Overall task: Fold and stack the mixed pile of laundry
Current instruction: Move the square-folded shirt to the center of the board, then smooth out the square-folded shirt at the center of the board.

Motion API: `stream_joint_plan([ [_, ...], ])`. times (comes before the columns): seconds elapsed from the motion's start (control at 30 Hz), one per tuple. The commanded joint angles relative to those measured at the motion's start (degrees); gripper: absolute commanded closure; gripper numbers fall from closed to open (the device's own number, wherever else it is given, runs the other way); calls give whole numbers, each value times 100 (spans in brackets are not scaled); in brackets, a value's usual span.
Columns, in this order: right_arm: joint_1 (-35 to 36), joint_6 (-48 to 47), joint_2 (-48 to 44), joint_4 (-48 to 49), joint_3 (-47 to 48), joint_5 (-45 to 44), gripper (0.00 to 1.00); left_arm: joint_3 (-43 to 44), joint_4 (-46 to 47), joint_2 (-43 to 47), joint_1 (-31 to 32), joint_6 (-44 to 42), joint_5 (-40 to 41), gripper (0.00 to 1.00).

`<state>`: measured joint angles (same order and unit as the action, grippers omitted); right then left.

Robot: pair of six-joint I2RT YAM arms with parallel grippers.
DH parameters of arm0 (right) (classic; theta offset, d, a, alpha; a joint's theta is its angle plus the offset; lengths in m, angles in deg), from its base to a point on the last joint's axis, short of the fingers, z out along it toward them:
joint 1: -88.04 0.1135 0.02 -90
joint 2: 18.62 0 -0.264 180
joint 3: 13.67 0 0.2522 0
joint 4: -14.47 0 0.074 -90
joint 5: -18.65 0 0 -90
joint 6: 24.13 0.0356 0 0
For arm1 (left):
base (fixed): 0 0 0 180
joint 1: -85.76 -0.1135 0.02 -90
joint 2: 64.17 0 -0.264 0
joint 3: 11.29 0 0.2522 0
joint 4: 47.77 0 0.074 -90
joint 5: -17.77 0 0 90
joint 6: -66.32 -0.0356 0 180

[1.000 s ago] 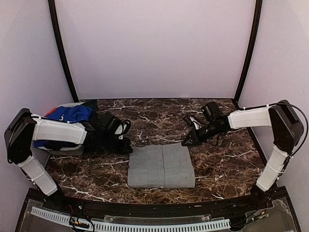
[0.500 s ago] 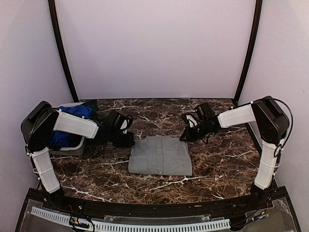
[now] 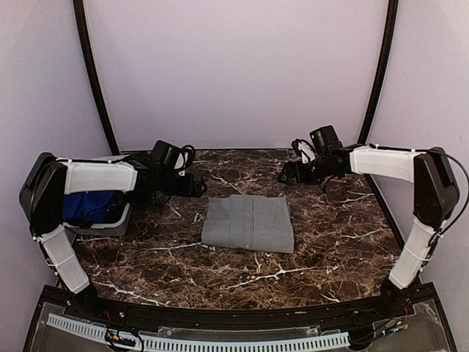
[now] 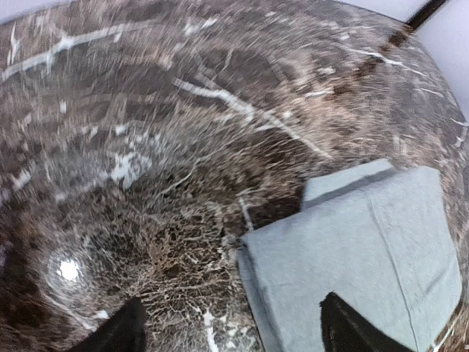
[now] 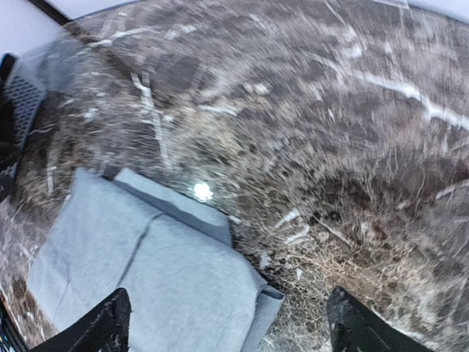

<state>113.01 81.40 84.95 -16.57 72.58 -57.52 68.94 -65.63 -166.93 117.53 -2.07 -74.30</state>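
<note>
Both arms reach inward, low over the table (image 3: 331, 253), left gripper (image 3: 196, 187) and right gripper (image 3: 284, 176) spread wide and empty, the folded grey shirt (image 3: 248, 224) lying between them, just off their fingertips.

The folded grey shirt (image 3: 248, 224) is soft, matt cloth with stitched seams, whereas the brown marble-patterned table top (image 3: 220, 268) is smooth and glossy, mirroring a bright lamp highlight.

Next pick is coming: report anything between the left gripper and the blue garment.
The blue garment lies in the grey basket, whose wall stands between it and the left gripper. The left arm's own white forearm crosses above the basket. Nothing else visible.
</note>
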Motion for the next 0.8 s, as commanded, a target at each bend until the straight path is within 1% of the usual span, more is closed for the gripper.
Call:
stream_joint_plan([
  [0.0,8,120,-1240,72,-170,272,2,-399,101,1647,78,-349,-216,4],
  [0.03,-16,269,-1401,97,-204,350,1,-592,229,1822,77,-158,-154,2],
  [0.07,-30,405,-1462,27,-188,400,1,-689,311,2140,78,-48,-150,2],
  [0.1,-49,460,-1473,-88,-126,459,2,-926,609,2284,76,31,-326,1],
  [0.17,-113,377,-1463,-266,-41,1073,1,-1245,968,2656,58,-51,-808,1],
  [0.2,-102,438,-1509,-123,-182,1523,1,-1257,922,2770,44,-91,-1017,1],
  [0.23,-40,617,-1616,221,-427,2187,1,-1132,615,2770,47,-164,-1503,1],
  [0.27,76,876,-1734,563,-715,2477,2,-1099,525,2720,116,-187,-1787,1],
  [0.3,274,1104,-1822,748,-898,2526,1,-1180,478,2710,316,-188,-2144,1],
  [0.37,704,1242,-1873,747,-1101,2370,1,-1516,615,2746,682,-151,-2341,1],
  [0.4,892,1329,-1863,783,-1203,2415,1,-1713,666,2732,752,-39,-2495,1],
  [0.43,1024,1500,-1850,948,-1365,2560,2,-1816,806,2675,864,52,-2871,1],
  [0.5,1188,1864,-1830,1552,-1719,2911,1,-2074,1105,2566,1100,280,-3238,1],
  [0.57,1300,2141,-1804,2036,-1978,3058,1,-2149,1212,2435,1365,363,-3336,1],
  [0.63,1392,2263,-1734,2190,-2086,3102,1,-2179,1400,2244,1500,517,-3481,1],
  [0.67,1444,2356,-1709,2327,-2154,3118,1,-2246,1683,2173,1517,695,-3646,1],
  [0.77,1638,2667,-1546,2726,-2327,3215,1,-2268,2001,1756,1533,853,-3784,1],
])
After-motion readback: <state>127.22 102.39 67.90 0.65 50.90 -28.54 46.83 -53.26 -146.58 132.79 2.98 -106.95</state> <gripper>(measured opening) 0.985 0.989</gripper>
